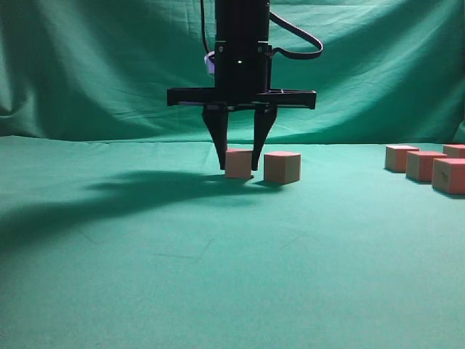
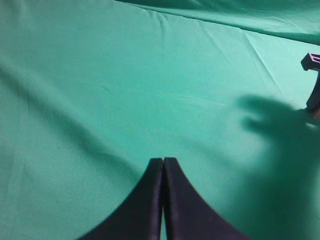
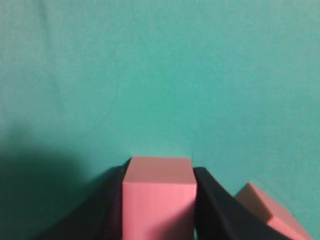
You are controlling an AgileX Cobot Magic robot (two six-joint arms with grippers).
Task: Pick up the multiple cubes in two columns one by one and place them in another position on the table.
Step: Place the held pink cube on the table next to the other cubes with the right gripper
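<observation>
My right gripper point(image 1: 238, 169) reaches down at the middle of the table point(image 1: 218, 276), and its fingers press both sides of a pinkish-red cube point(image 1: 238, 161) that sits at cloth level. The right wrist view shows that cube point(image 3: 157, 197) filling the gap between the jaws point(image 3: 161, 170). A second cube point(image 1: 282, 167) stands just to its right, slightly turned, and shows in the right wrist view point(image 3: 272, 212). My left gripper point(image 2: 163, 161) is shut and empty over bare green cloth; it is out of the exterior view.
Several more cubes point(image 1: 425, 166) stand grouped at the right edge of the table. A draped green backdrop point(image 1: 87, 65) hangs behind. The gripper's shadow point(image 1: 145, 185) lies to its left.
</observation>
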